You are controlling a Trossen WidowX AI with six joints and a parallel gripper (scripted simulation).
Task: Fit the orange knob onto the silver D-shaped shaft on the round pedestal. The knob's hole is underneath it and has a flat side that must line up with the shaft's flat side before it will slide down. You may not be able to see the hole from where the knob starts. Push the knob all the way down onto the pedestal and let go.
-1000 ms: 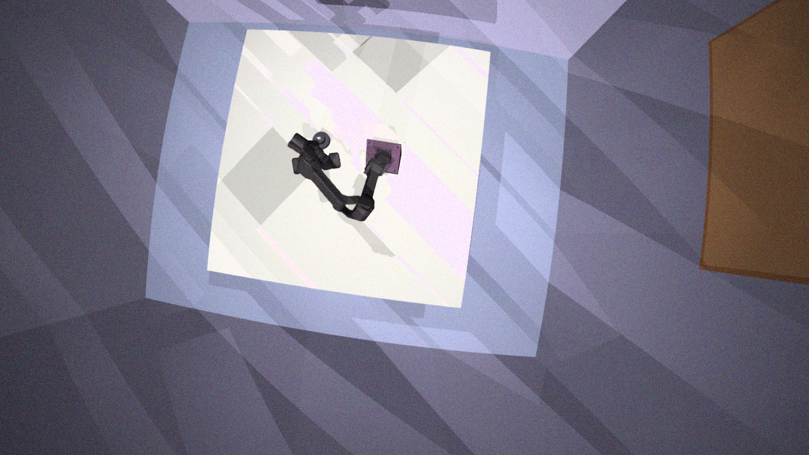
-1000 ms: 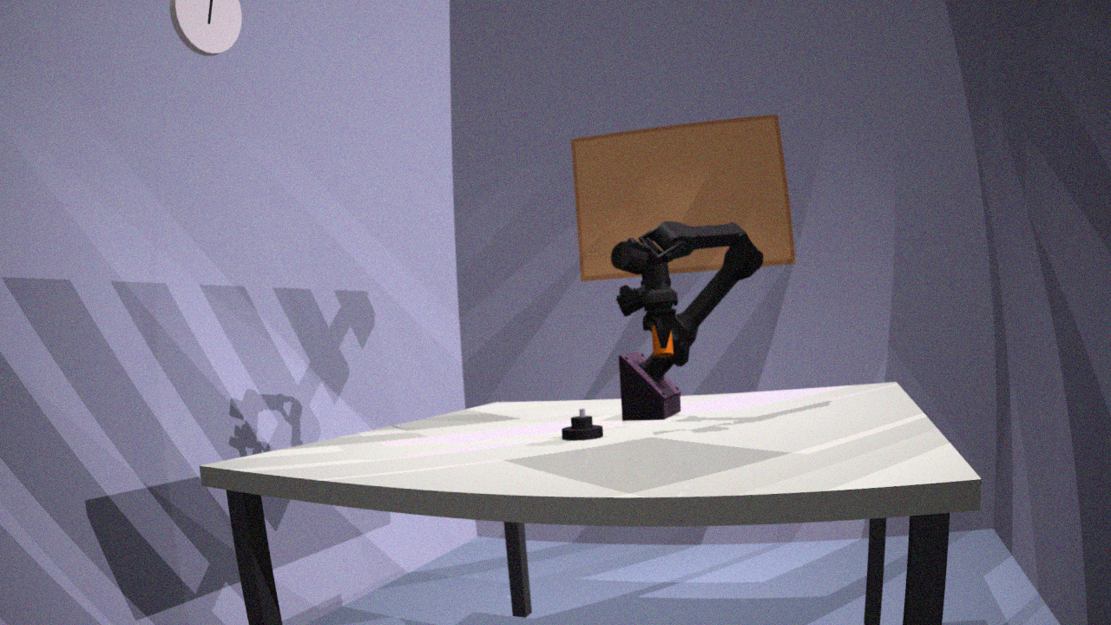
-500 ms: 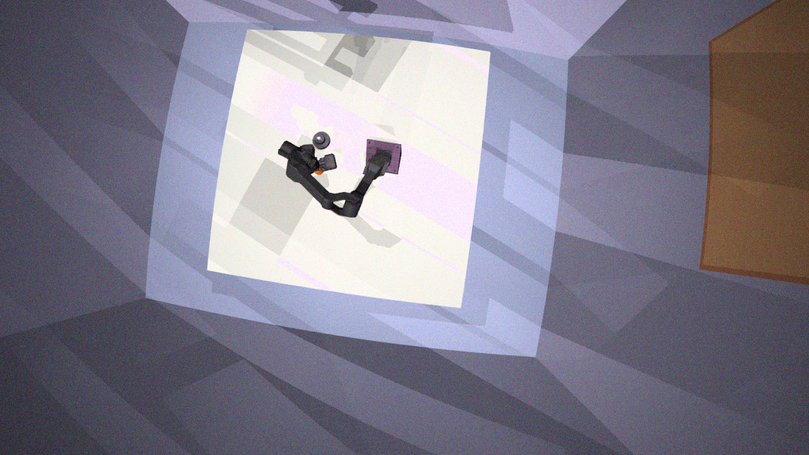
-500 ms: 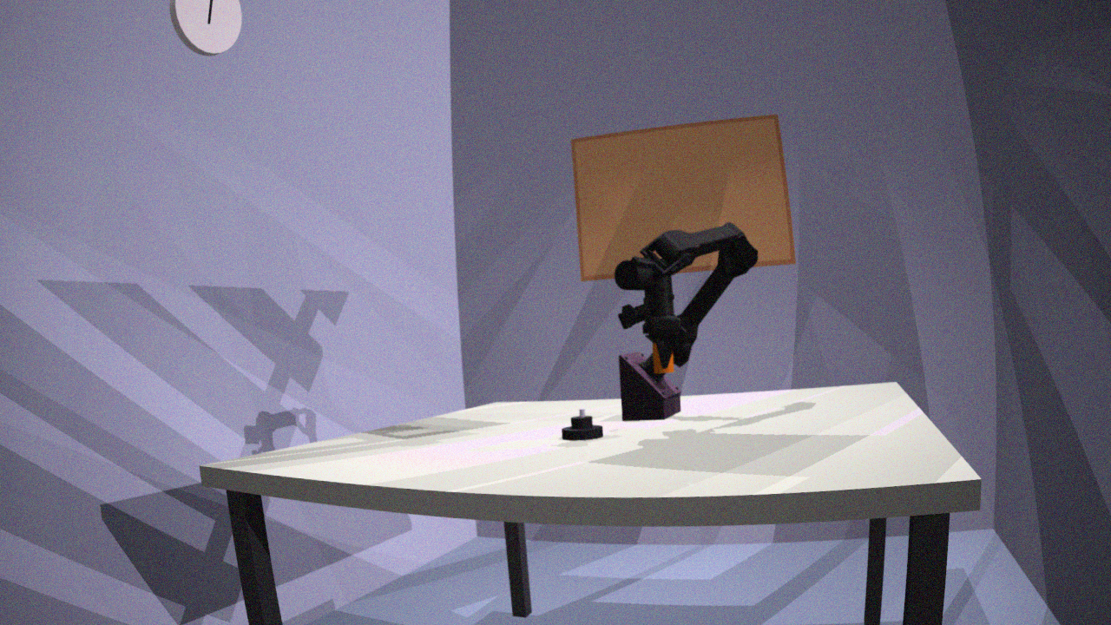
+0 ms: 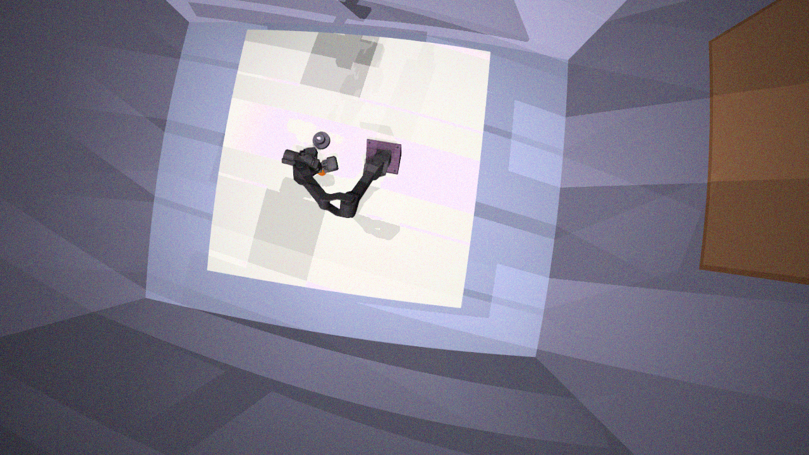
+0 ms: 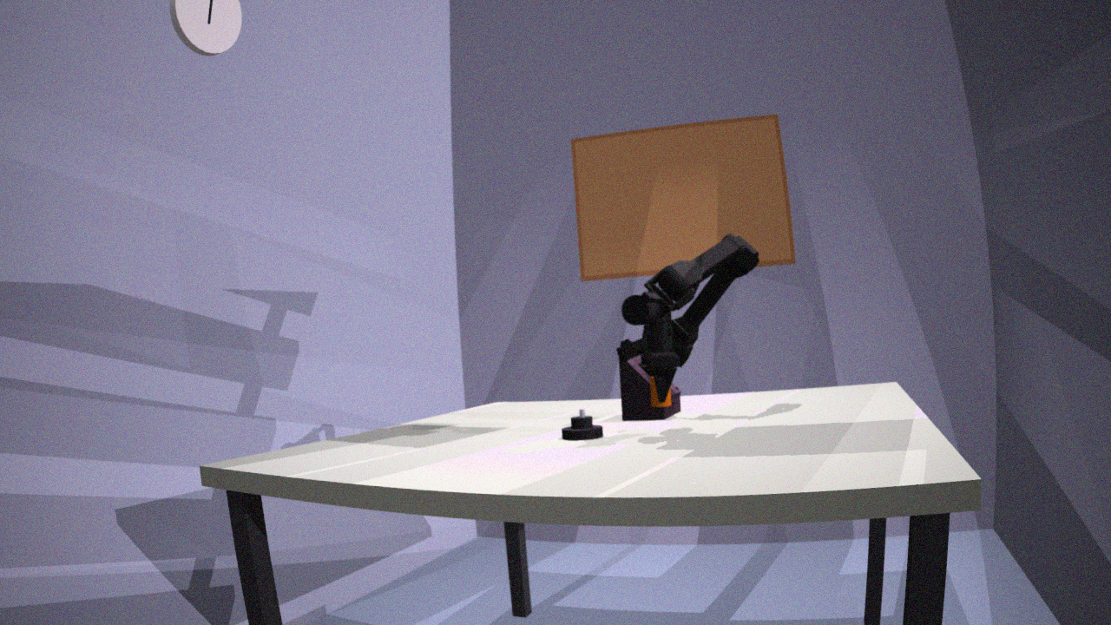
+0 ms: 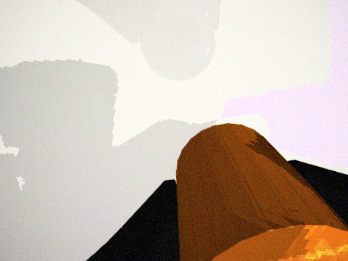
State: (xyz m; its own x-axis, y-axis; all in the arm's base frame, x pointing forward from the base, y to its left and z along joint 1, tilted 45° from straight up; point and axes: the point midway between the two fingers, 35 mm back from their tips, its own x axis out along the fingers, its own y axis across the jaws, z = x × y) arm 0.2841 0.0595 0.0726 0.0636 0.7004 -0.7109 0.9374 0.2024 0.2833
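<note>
The orange knob (image 5: 322, 173) (image 6: 660, 391) (image 7: 232, 188) is clamped between the two black fingers of my gripper (image 6: 660, 388). In the exterior view it hangs roughly upright, a little above the table, to the right of the pedestal and apart from it. Its underside hole is hidden. The dark round pedestal (image 5: 321, 140) (image 6: 581, 431) stands on the table with the short silver shaft (image 5: 320, 138) (image 6: 581, 413) pointing up from its middle. The shaft's flat side is too small to make out. The pedestal is not in the wrist view.
The white table (image 5: 395, 271) (image 6: 435, 482) carries the arm's purple base (image 5: 393, 163), which stands right of the pedestal in the top view. The arm bends out from this base. Shadows of the arm and striped light lie across the table top.
</note>
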